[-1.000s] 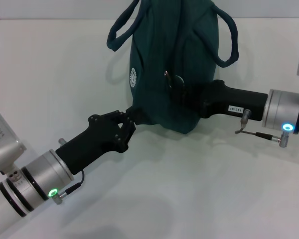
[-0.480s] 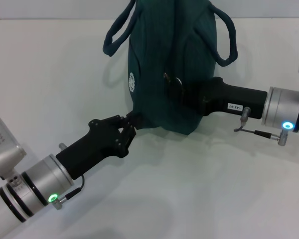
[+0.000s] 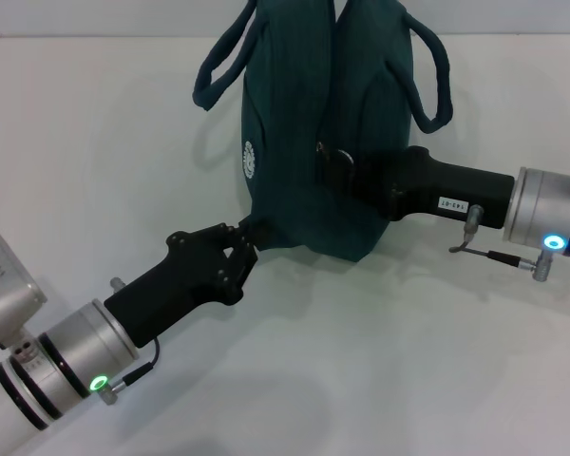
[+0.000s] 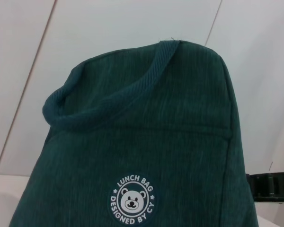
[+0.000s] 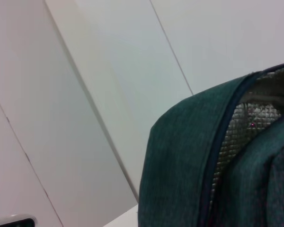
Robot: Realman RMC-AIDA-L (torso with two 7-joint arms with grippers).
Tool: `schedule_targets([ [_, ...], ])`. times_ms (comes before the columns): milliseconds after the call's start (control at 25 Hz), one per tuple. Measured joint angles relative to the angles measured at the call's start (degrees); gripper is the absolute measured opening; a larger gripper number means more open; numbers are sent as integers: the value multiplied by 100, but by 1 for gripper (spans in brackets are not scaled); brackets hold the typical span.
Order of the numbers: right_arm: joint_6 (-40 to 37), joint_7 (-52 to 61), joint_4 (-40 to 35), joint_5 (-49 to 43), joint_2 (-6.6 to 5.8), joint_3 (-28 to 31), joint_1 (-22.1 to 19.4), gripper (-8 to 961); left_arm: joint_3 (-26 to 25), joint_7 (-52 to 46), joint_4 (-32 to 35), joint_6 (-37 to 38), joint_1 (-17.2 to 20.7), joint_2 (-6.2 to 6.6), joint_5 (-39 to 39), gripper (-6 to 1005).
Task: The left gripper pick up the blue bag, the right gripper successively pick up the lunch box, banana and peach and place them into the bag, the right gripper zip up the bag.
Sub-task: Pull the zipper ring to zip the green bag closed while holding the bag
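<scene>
The blue bag (image 3: 304,114) stands upright on the white table, with its white logo (image 3: 248,158) facing my left arm. My left gripper (image 3: 245,237) is shut on the bag's lower left corner. My right gripper (image 3: 356,180) reaches in from the right and presses against the bag's side by the silver ring pull (image 3: 334,156). In the left wrist view the bag (image 4: 156,156) fills the picture, showing one handle and the logo (image 4: 131,198). The right wrist view shows the bag (image 5: 180,161) with its zipper parted over silver lining (image 5: 241,127). Lunch box, banana and peach are out of view.
The white table (image 3: 361,361) spreads around the bag, meeting a pale wall at the back. Two looped handles (image 3: 214,71) (image 3: 435,81) hang off the bag's sides. A cable and plug (image 3: 499,256) dangle under my right wrist.
The bag has shifted a little to the left and its top has parted slightly. My left gripper has barely moved, still holding the corner. The right arm has barely moved.
</scene>
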Motion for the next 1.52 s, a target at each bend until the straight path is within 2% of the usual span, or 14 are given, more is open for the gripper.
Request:
schedule_targets([
  [720, 198, -30, -6, 200, 0, -117, 65, 133, 0, 0, 25, -1, 8, -4, -1, 62],
  [920, 208, -28, 0, 179, 0, -147, 53, 96, 0, 0, 27, -2, 5, -4, -1, 63],
  [1160, 163, -25, 8, 188, 0, -150, -38, 8, 0, 0, 36, -3, 1, 4, -1, 63],
  [1520, -240, -105, -11, 199, -44, 64, -266, 8, -1, -3, 26, -3, 12, 5, -2, 64],
])
